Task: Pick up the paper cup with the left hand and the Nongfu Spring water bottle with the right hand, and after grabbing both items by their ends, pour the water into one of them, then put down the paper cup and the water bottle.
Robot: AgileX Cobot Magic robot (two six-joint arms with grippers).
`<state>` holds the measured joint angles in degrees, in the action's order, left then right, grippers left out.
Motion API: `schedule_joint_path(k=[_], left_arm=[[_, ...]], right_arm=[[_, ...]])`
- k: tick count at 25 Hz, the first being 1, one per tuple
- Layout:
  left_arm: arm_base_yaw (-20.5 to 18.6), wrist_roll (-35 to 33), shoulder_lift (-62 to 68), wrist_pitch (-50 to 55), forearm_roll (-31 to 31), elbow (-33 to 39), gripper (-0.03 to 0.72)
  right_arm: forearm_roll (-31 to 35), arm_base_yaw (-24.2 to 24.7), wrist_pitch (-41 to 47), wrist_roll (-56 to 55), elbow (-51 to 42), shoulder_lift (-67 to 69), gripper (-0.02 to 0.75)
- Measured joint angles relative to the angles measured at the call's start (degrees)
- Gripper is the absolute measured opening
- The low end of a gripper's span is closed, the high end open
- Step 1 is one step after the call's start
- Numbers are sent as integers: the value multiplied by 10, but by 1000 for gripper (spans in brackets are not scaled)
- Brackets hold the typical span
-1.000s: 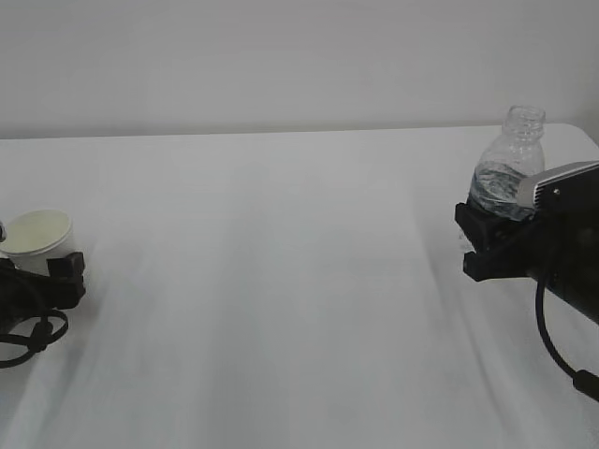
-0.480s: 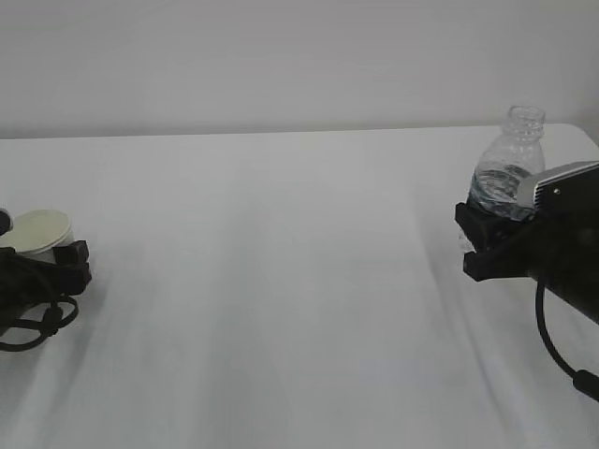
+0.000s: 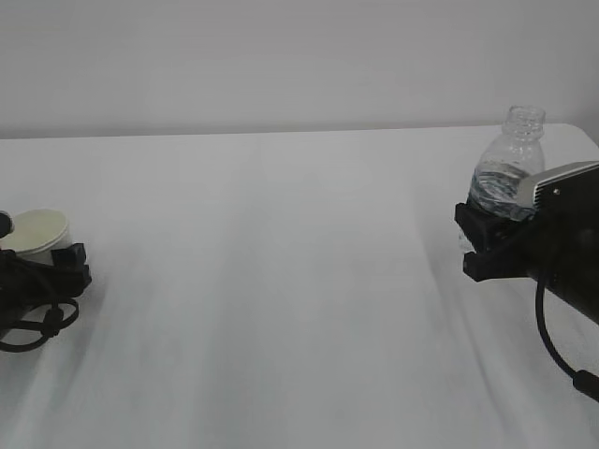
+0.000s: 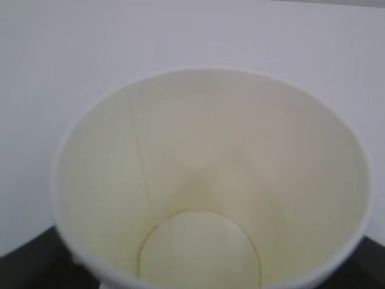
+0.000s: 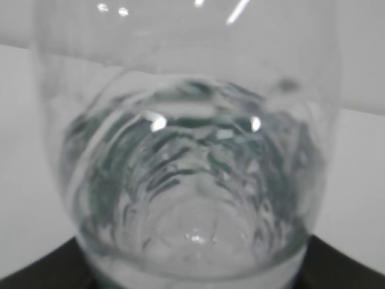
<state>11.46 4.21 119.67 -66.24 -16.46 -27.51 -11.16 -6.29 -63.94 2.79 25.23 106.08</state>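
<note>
Left gripper (image 3: 42,267) at the table's (image 3: 281,281) left edge, around the paper cup (image 3: 39,232) — jaws mostly hidden, grip cannot be told. Cup upright, dry inside. Right gripper (image 3: 487,238) closed on the bottle (image 3: 508,168) — upright at the right edge, capless, water (image 5: 192,180) in it.

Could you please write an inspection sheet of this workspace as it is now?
Surface: white table, bare in the middle.
Paper cup: far left, upright, empty inside.
Water bottle: far right, upright, capless, part full of water.
Clutter: nothing seen.
Left pincer: around the cup's base; grip not clear.
Right pincer: closed on the bottle's lower part.
Cables: black loops at left, one cable at right.
Surroundings: plain pale wall.
</note>
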Motion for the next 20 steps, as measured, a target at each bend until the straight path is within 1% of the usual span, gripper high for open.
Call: schedule_joint_path(k=[3, 6, 13, 20], left_arm=[[0, 0, 0, 0, 0, 0, 544], [0, 0, 0, -1, 0, 0, 501], [0, 0, 0, -1, 14, 0, 488], [0, 0, 0, -1, 53, 0, 486]], right_arm=[[0, 0, 0, 0, 0, 0, 393], [0, 0, 0, 0, 0, 0, 393], [0, 0, 0, 0, 0, 0, 393], [0, 0, 0, 0, -4, 0, 392]])
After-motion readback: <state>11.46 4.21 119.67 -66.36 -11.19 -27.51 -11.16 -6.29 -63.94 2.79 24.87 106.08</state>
